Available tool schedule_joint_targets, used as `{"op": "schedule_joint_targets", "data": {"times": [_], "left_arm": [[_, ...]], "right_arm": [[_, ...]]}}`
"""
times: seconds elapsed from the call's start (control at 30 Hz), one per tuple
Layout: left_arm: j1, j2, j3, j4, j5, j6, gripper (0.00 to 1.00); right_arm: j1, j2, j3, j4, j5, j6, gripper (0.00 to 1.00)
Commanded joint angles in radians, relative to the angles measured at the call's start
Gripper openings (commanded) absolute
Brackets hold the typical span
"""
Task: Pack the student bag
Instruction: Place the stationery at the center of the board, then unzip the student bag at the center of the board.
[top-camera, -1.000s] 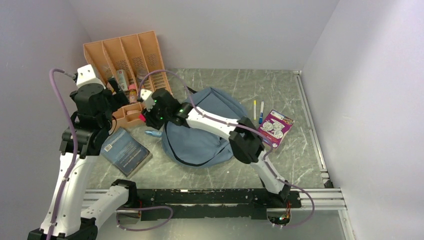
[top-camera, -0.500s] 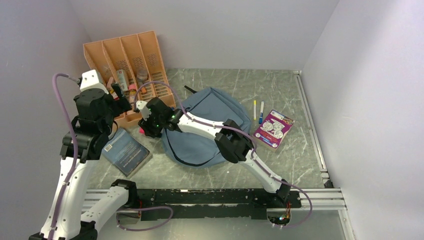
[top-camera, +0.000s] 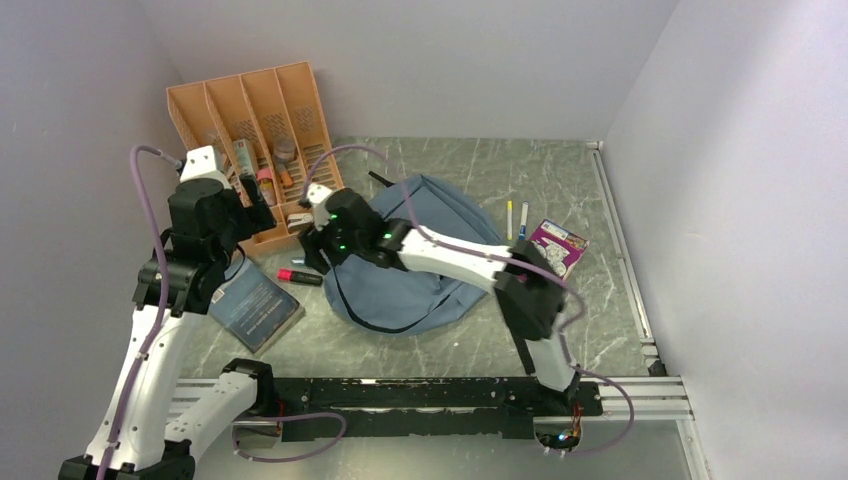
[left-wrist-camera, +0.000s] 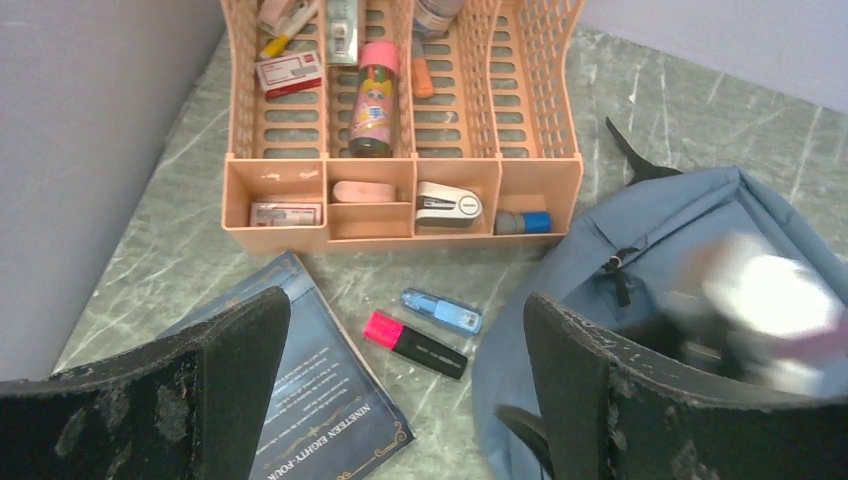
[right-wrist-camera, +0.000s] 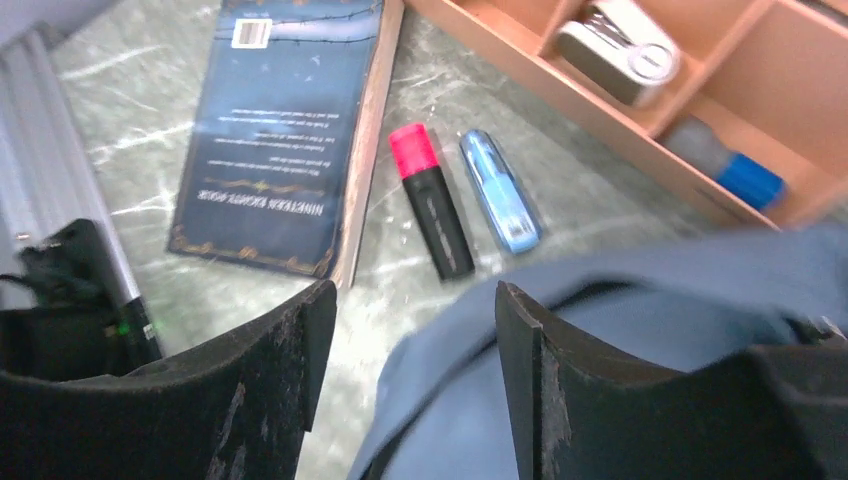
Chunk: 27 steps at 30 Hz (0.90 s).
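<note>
The right gripper (right-wrist-camera: 412, 335) hangs spread and empty over the left rim of the student bag (top-camera: 400, 290), which lies mid-table (top-camera: 600, 330). A highlighter (top-camera: 300, 276) lies just beside it. The left gripper (left-wrist-camera: 405, 320), likewise wide and empty, hovers by the orange organiser (top-camera: 250, 110) in the far left corner.

Where I work: a grey-green marbled tabletop (top-camera: 450, 160) boxed in by plain pale walls (top-camera: 400, 60).
Even light falls; a metal rail (top-camera: 622, 250) edges my right side.
</note>
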Motion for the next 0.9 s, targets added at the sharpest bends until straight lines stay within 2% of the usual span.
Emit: {"op": "schedule_joint_targets", "data": {"times": [0.0,0.13,0.27,0.47,0.57,0.87], "left_arm": [[0.011,0.021,-0.023,0.052,0.090,-0.014,0.91],[0.011,0.063,-0.091,0.135,0.227,-0.017,0.91],[0.011,0.135,-0.180,0.242,0.401,-0.027,0.90],[0.008,0.230,-0.284,0.341,0.515,-0.058,0.89],[0.002,0.263,-0.307,0.373,0.529,-0.063,0.89],[-0.018,0.373,-0.294,0.398,0.501,-0.043,0.87]], "right_arm": [[-0.008,-0.254,-0.269,0.131,0.187,0.124,0.63],[-0.031,-0.411,-0.448,0.130,0.361,0.166,0.64],[-0.125,-0.484,-0.509,0.033,0.454,0.221,0.64],[-0.275,-0.443,-0.514,-0.094,0.312,0.143,0.66],[-0.275,-0.404,-0.514,-0.062,0.227,0.065,0.66],[-0.275,-0.241,-0.369,0.004,0.123,0.063,0.60]]}}
